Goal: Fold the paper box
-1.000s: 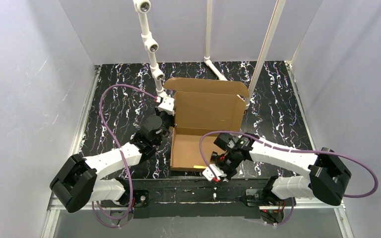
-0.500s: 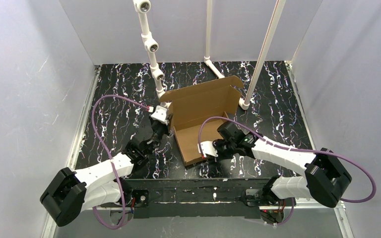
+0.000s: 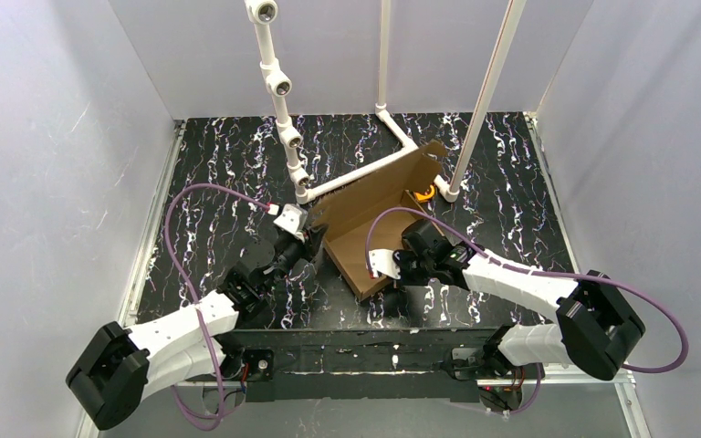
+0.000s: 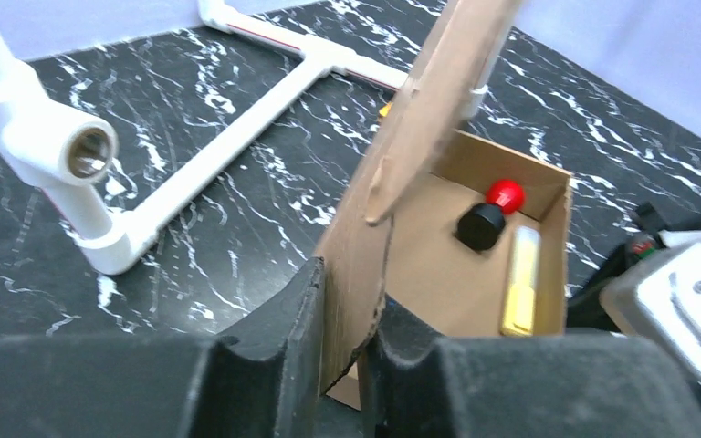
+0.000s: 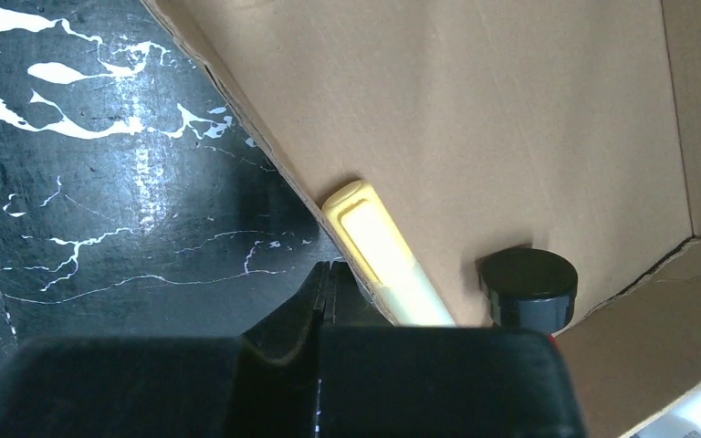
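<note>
The paper box (image 3: 374,219) is brown corrugated cardboard, lying skewed on the black marbled table with its lid panel standing up. My left gripper (image 3: 313,239) is at the box's left corner. In the left wrist view it (image 4: 347,292) is shut on the edge of the upright panel (image 4: 420,119), with cardboard between both pads. My right gripper (image 3: 400,274) is at the near wall of the box. The right wrist view shows it (image 5: 327,274) shut and empty, just outside the wall's edge (image 5: 265,137). Inside the box (image 4: 429,265) lie a yellow marker (image 4: 520,278) and a black and red cap (image 4: 484,224).
A white pipe frame (image 3: 278,87) rises behind the box, and its base pipe (image 3: 356,173) lies along the table close behind the lid. A second white post (image 3: 484,100) stands at the box's far right corner, with a small orange object (image 3: 426,192) beside it. Grey walls enclose the table.
The box has swung round counter-clockwise, and its far right corner now sits further back. The left gripper drew toward the near side with the panel. The right gripper moved from the front edge to the near wall.
</note>
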You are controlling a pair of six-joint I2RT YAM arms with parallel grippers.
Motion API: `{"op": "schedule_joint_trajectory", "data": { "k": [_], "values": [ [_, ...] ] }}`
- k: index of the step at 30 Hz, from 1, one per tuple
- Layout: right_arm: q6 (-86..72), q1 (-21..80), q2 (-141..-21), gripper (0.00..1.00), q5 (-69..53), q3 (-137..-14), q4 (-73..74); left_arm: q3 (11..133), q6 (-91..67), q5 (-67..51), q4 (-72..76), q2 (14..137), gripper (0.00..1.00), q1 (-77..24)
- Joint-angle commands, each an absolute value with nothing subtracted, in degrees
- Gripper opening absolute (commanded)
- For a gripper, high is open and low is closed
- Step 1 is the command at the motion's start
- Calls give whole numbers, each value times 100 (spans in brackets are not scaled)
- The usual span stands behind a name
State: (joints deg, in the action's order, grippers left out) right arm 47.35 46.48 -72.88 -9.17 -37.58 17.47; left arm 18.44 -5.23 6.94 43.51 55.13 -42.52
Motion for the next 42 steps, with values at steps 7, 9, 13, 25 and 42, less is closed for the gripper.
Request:
{"op": "schedule_joint_trajectory", "data": {
  "k": [7,9,13,25,42],
  "values": [
    [4918,4564,-7105,5,-979,-3614,1429,1717,-1074,-656,3730,5010,29,-4313],
    [5022,4509,-6953,6,-1001,-3551,1470,1735,-1136,-850,3616,4941,33,-4311],
    [5162,4178,-6614,11,-1313,-3517,1701,1828,-1368,-1166,3272,4744,40,-4308],
    [6027,3308,-6126,36,-2422,-3533,2725,2000,-1850,-2010,1981,3521,54,-4302],
    [6520,886,-5722,42,-4177,-4131,4040,2856,-1937,-3523,1812,4952,62,-4300]
  ]
}}
